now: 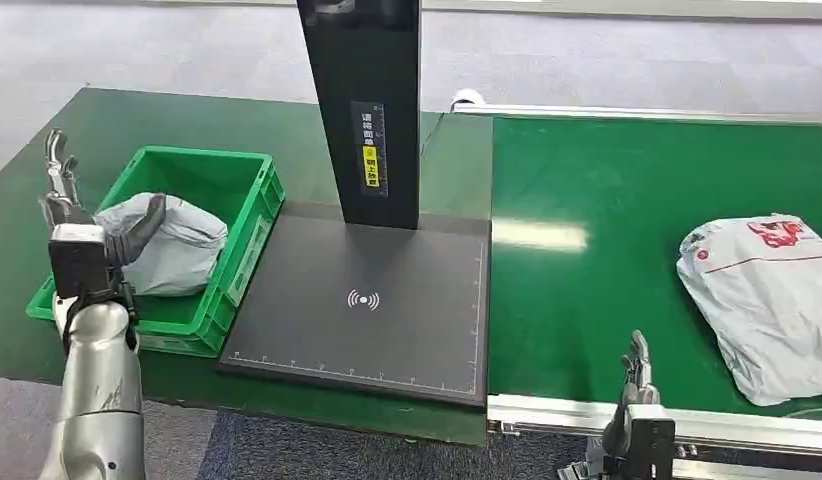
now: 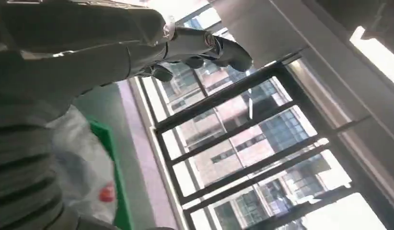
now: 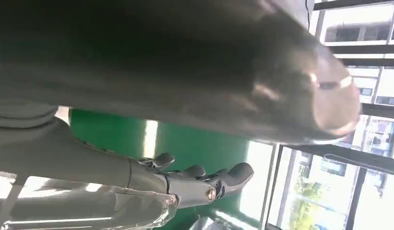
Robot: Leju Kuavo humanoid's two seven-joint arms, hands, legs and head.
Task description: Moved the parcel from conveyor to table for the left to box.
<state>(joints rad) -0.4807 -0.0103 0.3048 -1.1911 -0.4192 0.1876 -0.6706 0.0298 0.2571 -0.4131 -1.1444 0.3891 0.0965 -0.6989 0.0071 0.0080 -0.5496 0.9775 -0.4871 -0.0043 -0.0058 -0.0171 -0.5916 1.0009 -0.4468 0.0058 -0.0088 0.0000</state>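
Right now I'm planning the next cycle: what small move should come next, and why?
Probably reach the right hand toward the grey plastic mailer parcel with red print on the green conveyor belt. That hand looks empty at the belt's near edge, and another grey parcel already lies in the green plastic crate.

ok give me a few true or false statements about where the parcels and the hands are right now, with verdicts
1. A grey parcel lies inside the green crate. True.
2. The white parcel with red print sits on the black scanning pad. False: it lies on the green conveyor belt, and nothing lies on the pad.
3. The right hand holds the white parcel. False: it is low by the belt's near edge, apart from the parcel, holding nothing.
4. The left hand is at the crate, next to the grey parcel. True.
5. The crate stands to the right of the pad. False: it stands to its left.
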